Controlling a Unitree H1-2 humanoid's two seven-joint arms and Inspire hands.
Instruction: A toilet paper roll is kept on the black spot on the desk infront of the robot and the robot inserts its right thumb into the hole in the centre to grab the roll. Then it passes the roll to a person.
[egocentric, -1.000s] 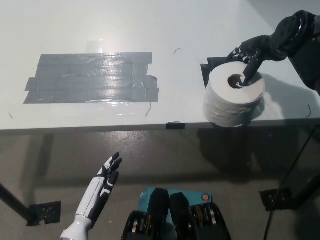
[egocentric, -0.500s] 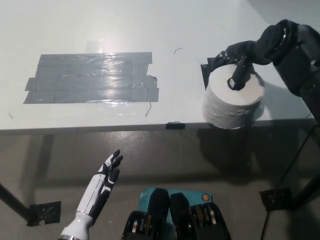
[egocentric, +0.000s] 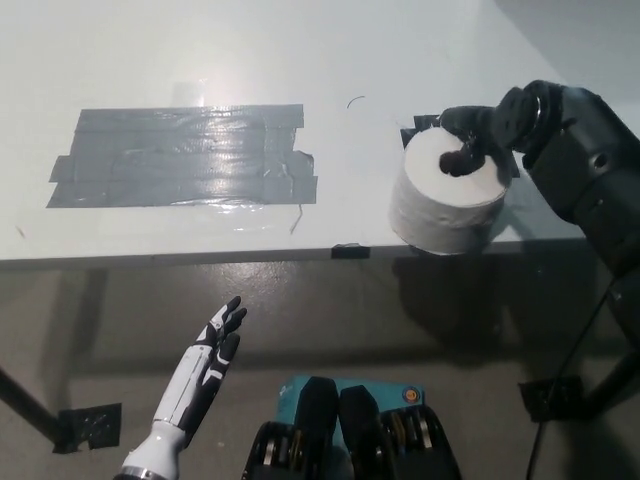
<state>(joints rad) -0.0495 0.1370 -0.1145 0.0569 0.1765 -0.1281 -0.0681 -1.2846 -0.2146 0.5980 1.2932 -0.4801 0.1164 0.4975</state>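
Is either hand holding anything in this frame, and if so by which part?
The right hand grips the toilet paper roll by its centre hole, a finger inserted from above. The left hand rests open below the desk edge, holding nothing.

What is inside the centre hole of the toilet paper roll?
A finger of the black right hand fills the hole of the toilet paper roll; its tip is hidden inside.

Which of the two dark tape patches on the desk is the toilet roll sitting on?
The small black patch at the right, mostly hidden under the toilet roll. The large grey patch at the left lies bare.
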